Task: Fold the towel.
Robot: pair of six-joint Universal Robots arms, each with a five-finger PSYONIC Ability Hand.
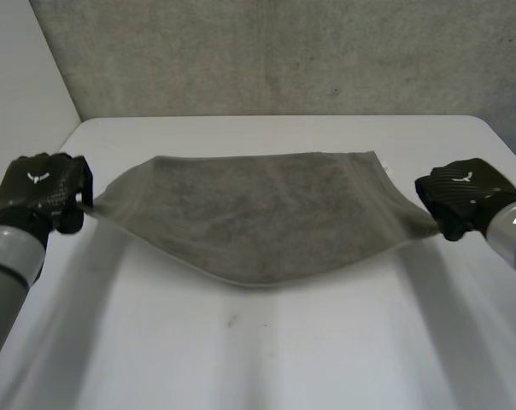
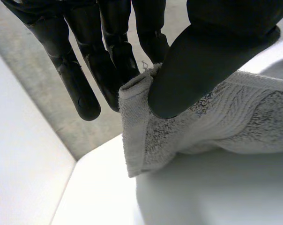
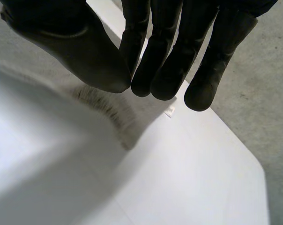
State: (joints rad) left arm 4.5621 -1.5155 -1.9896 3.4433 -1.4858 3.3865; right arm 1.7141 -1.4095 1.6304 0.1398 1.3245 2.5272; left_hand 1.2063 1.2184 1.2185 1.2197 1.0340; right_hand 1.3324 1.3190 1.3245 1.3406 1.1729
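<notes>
**Item 1: towel** (image 1: 266, 213). Grey terry cloth with a woven band along its hem. It is at the centre of the counter (image 1: 241, 350) in the head view, spread wide between the two hands. The hem nearest the camera sags in a curve, lowest at 6 o'clock, and rises to a held corner at 9 o'clock and another at 3 o'clock. Its shadow lies on the counter under the sag. Whether the far edge at 12 o'clock touches the counter cannot be told. A small white label (image 1: 388, 168) sits at the far corner, about 2 o'clock.

**Item 2: left hand** (image 1: 40, 192). Black, at 9 o'clock of the towel. In the left wrist view its thumb presses the towel's corner against the inner fingers (image 2: 111, 65), a firm pinch. The outer fingers stand straight and slightly apart beside the cloth. The corner folds over just past the thumb.

**Item 3: right hand** (image 1: 459, 196). Black, at 3 o'clock of the towel. In the right wrist view the fingers are straight and slightly apart, with the thumb closed against the nearest one. The towel's edge runs away from that pinch, blurred.

**Item 4: counter.** White, smooth, with rounded far corners.

**Item 5: wall** (image 1: 284, 51). Grey and rough-textured, behind the counter at 12 o'clock.
</notes>
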